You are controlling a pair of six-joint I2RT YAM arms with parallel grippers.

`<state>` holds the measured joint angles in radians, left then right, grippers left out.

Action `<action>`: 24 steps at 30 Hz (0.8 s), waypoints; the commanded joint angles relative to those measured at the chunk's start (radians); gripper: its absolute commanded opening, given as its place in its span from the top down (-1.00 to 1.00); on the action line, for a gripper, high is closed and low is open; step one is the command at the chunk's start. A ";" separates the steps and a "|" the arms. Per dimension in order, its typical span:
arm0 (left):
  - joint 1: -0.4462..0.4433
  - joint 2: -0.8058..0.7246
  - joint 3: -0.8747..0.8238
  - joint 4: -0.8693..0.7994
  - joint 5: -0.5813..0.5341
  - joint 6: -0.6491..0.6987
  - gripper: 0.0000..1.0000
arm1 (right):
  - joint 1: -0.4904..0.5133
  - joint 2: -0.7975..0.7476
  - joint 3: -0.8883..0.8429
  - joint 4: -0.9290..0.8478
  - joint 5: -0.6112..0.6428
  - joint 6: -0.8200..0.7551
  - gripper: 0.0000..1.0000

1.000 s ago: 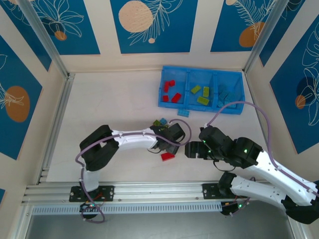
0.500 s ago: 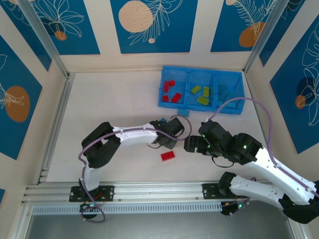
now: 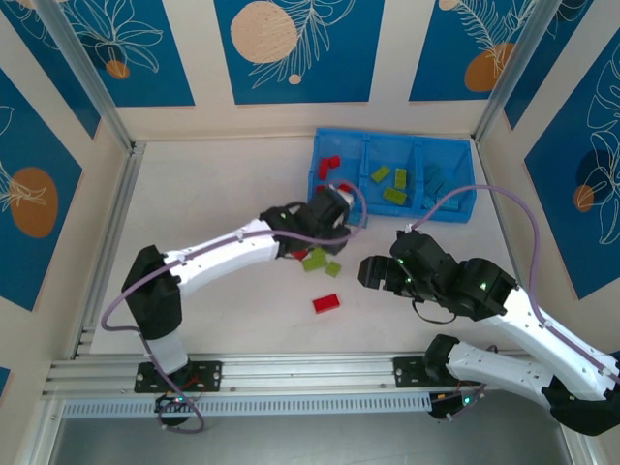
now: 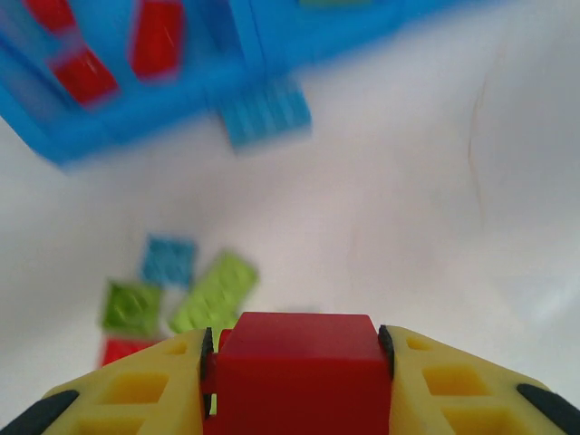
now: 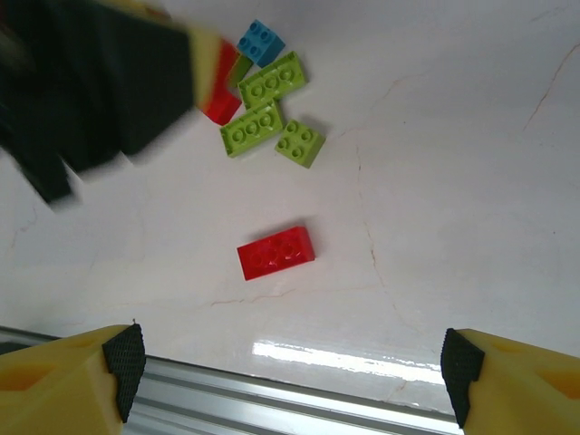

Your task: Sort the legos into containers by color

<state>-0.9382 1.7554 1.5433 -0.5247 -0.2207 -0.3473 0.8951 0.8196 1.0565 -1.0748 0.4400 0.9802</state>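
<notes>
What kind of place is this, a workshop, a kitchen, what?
Most likely a robot lab booth: a white table boxed in by blue printed wall panels, aluminium rails along the near edge holding two arms, and toy bricks by a blue bin.

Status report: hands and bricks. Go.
Left hand shut on red brick, by the bin. Right hand open, empty. Loose red brick, green bricks on table. Nothing blocking bin.

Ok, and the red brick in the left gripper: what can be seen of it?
The red brick is smooth, glossy-looking plastic, a plain rectangular face toward the wrist camera, studs partly visible on its left side. The left gripper has its yellow fingers clamped on its two sides, holding it level above the table, near the blue bin.
</notes>
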 commanded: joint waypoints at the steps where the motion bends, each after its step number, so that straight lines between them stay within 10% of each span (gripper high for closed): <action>1: 0.098 0.065 0.100 0.045 -0.036 0.074 0.44 | -0.007 -0.001 0.027 0.025 0.064 0.026 -0.75; 14: 0.239 0.639 0.850 -0.030 0.054 0.300 0.15 | -0.105 0.088 0.064 0.092 0.119 -0.002 -0.76; 24: 0.243 0.570 0.847 -0.043 0.094 0.272 -0.29 | -0.184 0.146 0.037 0.142 0.015 -0.062 -0.82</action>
<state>-0.7021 2.4210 2.3890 -0.5442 -0.1673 -0.0643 0.7353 0.9558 1.1049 -0.9852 0.5098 0.9516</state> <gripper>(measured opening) 0.636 0.907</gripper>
